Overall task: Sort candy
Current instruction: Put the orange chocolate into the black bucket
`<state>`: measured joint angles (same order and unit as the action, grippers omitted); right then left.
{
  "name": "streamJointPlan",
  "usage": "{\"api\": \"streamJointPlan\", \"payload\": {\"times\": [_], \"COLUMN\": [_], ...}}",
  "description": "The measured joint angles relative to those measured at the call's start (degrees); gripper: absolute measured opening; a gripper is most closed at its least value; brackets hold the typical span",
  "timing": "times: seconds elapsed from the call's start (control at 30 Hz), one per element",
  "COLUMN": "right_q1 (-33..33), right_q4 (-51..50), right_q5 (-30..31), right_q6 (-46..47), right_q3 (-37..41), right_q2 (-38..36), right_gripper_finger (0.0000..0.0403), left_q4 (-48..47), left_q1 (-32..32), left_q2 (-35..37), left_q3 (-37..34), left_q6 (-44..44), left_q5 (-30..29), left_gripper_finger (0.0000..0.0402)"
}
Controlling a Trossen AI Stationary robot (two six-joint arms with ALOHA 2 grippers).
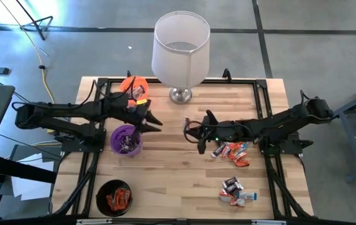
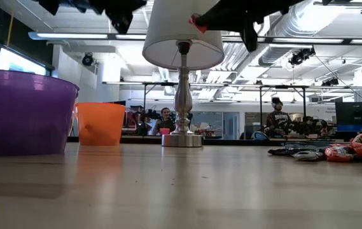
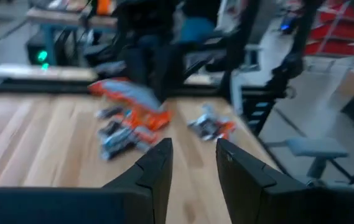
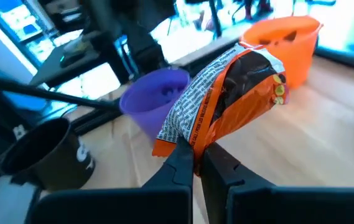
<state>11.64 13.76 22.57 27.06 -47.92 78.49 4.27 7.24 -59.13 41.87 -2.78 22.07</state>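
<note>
An orange-wrapped candy (image 4: 232, 99) is pinched by one end between the closed fingers of the right gripper (image 4: 196, 163), which is held above the table (image 1: 178, 181) near the centre of the high view, so the carrying step of the sort seems to be in hand. The rest of the candy is seen in two heaps: one (image 1: 231, 152) just right of centre in the high view, close under the right arm, and another (image 1: 235, 191) toward the lower right. At the left of that view three cups are ranged, an orange cup (image 1: 134, 87) uppermost, a purple cup (image 1: 126, 139) below it and a black cup (image 1: 114, 197) at the lower left, each already holding some sweets. The left gripper (image 3: 192, 162) is held with its fingers parted and empty, between the orange and purple cups. The next move probably calls for the held sweet to be carried leftward, though which cup takes its colour cannot be told for certain.
</note>
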Motion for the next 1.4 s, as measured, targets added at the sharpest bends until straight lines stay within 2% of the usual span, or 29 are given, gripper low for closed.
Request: {"api": "streamJointPlan", "payload": {"times": [0.27, 0.53, 0.73, 1.07, 1.4], "right_q1": [0.9, 0.8, 2.0, 3.7, 0.3], "right_q4": [8.9, 15.9, 15.8, 7.0, 6.6], "right_q5": [1.1, 1.2, 1.2, 3.3, 4.5], "right_q6": [-8.1, -13.2, -15.6, -22.2, -23.4], "right_q3": [0.0, 0.0, 0.0, -5.5, -5.7], "right_q2": [3.4, 5.5, 5.6, 5.6, 6.7], "right_gripper_finger": [0.0, 0.0, 0.0, 0.0, 0.0], "left_q4": [5.2, 12.8, 19.3, 19.7, 19.6], "left_q1": [-5.2, -5.7, -3.9, -0.5, -0.5], "left_q2": [-1.6, -7.4, -10.6, -10.9, -10.9], "left_q3": [0.0, 0.0, 0.0, 0.0, 0.0], "left_q6": [2.9, 6.4, 6.5, 5.1, 2.6], "left_q5": [-0.1, -0.6, -0.6, -0.9, -0.9], "left_gripper_finger": [0.0139, 0.0157, 0.0159, 0.0159, 0.0159]}}
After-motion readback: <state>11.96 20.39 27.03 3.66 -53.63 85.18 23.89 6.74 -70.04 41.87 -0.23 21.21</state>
